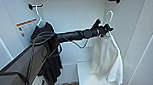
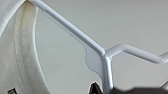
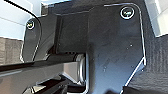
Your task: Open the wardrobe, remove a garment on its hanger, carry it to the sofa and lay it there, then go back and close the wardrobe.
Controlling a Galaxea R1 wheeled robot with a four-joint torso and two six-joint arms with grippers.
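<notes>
The wardrobe [image 1: 74, 18] is seen open from the head view, its white interior walls taking up the scene, with a dark peg high on each side wall. A black long-sleeved top [image 1: 49, 54] is hung on a white hanger at the left side, its hook caught over the left peg [image 1: 32, 7]. At the right side, the garment [image 1: 105, 56] is draped in pale folds from the hanger [image 1: 111, 16], whose curved hook is seen below the right peg [image 1: 117, 0] and apart from it. The left arm [image 1: 74, 35] is stretched across from the left, and the left gripper [image 1: 103, 28] is placed at the neck of the hanger, just under the hook. Its jaws appear clenched on the hanger, though the contact itself cannot be made out clearly. In the left wrist view, the hanger's white shoulder bar and stem are shown close up beside the T-shirt's collar. For the right gripper, the state of the jaws cannot be told.
</notes>
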